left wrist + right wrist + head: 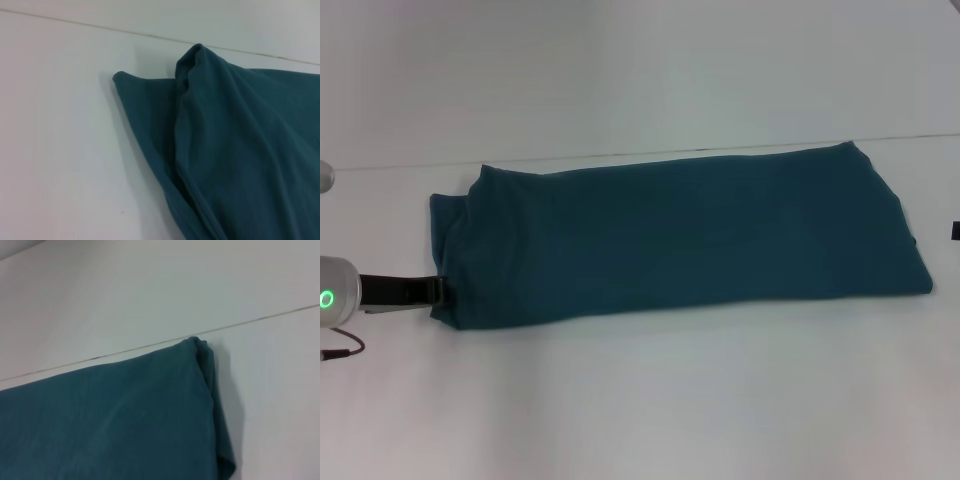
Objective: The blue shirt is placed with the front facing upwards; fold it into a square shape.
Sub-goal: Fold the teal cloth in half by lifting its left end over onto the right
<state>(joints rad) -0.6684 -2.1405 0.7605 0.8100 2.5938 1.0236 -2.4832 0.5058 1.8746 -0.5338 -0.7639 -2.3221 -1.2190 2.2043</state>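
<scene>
Left gripper [438,290]: your fingers meet the near left corner of the blue shirt [680,235]; grip undeterminable. Centre: the shirt lies as a long folded band (plain side up) across the white table [650,400]. Right gripper: barely visible at the frame edge.

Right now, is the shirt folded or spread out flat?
Folded. The shirt lies as a long plain band on the table, no sleeves or lettering showing, with layers doubled at its left end by the left gripper.
</scene>
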